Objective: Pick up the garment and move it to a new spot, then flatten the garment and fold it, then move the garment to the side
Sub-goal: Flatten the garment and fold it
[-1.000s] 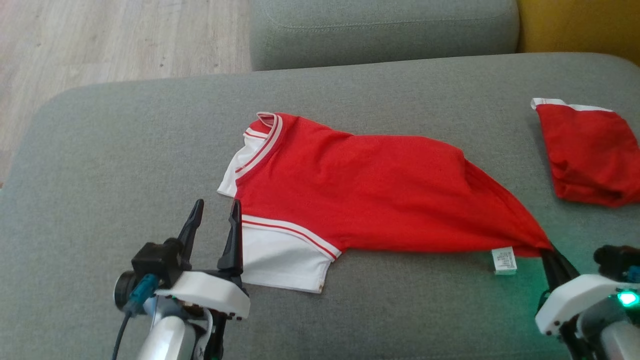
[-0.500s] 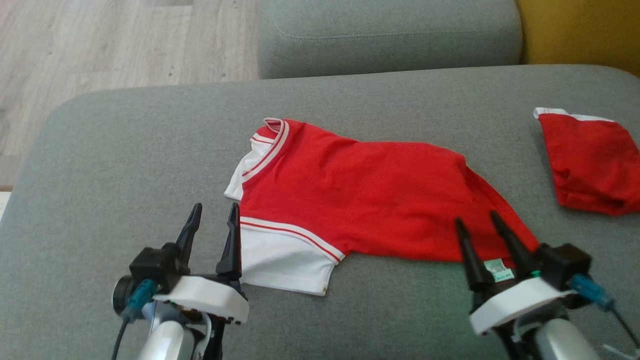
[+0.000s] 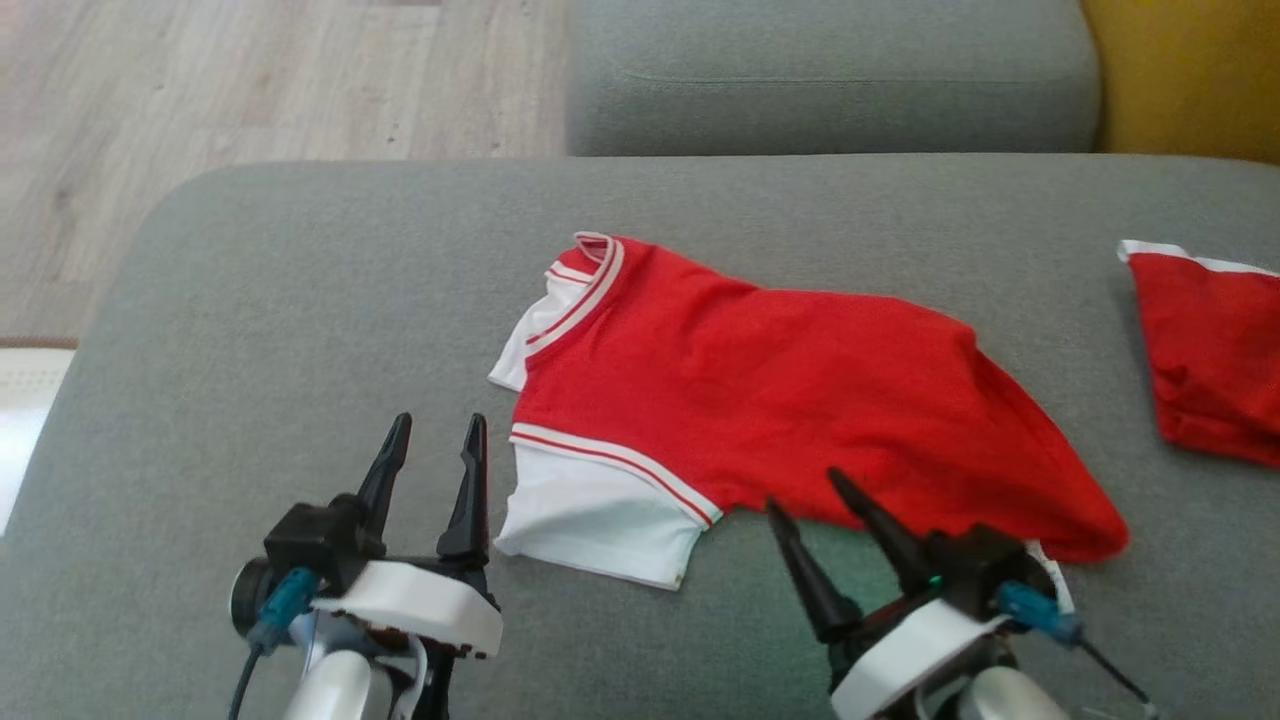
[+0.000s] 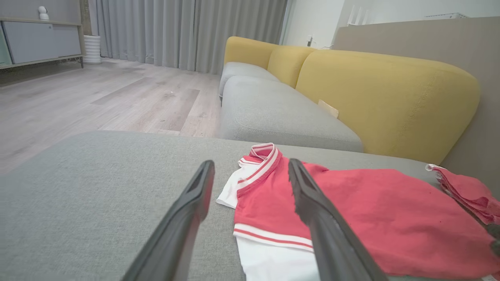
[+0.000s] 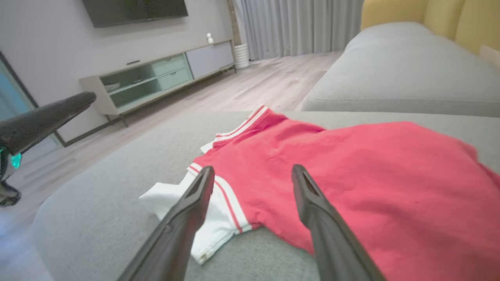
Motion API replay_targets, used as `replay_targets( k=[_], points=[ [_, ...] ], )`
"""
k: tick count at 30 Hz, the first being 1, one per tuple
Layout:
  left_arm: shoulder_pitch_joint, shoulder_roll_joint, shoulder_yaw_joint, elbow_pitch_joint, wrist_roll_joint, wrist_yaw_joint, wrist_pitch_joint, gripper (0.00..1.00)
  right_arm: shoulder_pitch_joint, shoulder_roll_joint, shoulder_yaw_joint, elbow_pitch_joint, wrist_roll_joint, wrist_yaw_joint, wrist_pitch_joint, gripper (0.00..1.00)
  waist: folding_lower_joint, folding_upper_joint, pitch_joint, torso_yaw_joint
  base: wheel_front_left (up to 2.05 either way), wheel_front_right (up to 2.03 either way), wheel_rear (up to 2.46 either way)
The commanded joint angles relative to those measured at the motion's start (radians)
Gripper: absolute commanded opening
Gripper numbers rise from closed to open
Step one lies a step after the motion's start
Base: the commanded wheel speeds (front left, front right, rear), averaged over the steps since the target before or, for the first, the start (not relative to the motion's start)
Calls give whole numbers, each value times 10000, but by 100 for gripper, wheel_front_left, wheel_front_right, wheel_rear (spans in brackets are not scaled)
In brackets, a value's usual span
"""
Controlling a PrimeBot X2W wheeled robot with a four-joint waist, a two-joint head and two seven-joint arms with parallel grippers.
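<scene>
Change: the right gripper point(image 3: 802, 492) has let go of the hem corner point(image 3: 1095, 535) it was pinching and has swung across toward 9 o'clock. Its jaws now stand apart and empty. The camera has also shifted, so the apparent drift of the cushion is not a real move.
Hem corner: no longer drawn to a taut point. It has slackened into a rounded fold at 3 o'clock of the right gripper.
Left gripper point(image 3: 437, 425): position unchanged, jaws apart, holding nothing.
Garment point(image 3: 790, 400): red shirt with white sleeves, lying mid-way across the grey cushion point(image 3: 250, 320), collar point(image 3: 595, 260) at its 10 o'clock end.
Garment to right gripper: the lower edge lies at 12 o'clock of the fingers, which point toward 11 o'clock. One fingertip overlaps red cloth in the head view, but contact cannot be confirmed.
Garment to left gripper: the white sleeve point(image 3: 600, 515) sits just beside it at 3 o'clock, not touching.
Assessment: the pull looks finished and flattening is judged to be in hand. The hem end is still bunched and no fold is made yet.
Other: a second red cloth point(image 3: 1215, 360) lies well apart at 3 o'clock.
</scene>
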Motion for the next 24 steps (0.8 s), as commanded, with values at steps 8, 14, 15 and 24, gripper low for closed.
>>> replay_targets(
  k=[8, 14, 15, 24],
  points=[
    [-573, 16, 197, -325, 13, -21, -92, 100, -1546, -454, 2038, 485, 335, -9, 159, 100, 0, 0, 464, 911, 0, 0, 0],
    [-663, 16, 93, -250, 4, -45, -92, 100, -2375, -715, 3498, 1643, 738, -9, 660, 100, 0, 0, 737, 1471, 0, 0, 0],
    [-663, 16, 93, -250, 4, -45, -92, 100, -2375, -715, 3498, 1643, 738, -9, 660, 100, 0, 0, 737, 1471, 0, 0, 0],
    [-837, 16, -74, -232, -94, -9, -92, 100, -3372, -822, 4492, 3445, 914, -9, 746, 100, 0, 0, 1067, 1992, 0, 0, 0]
  ],
)
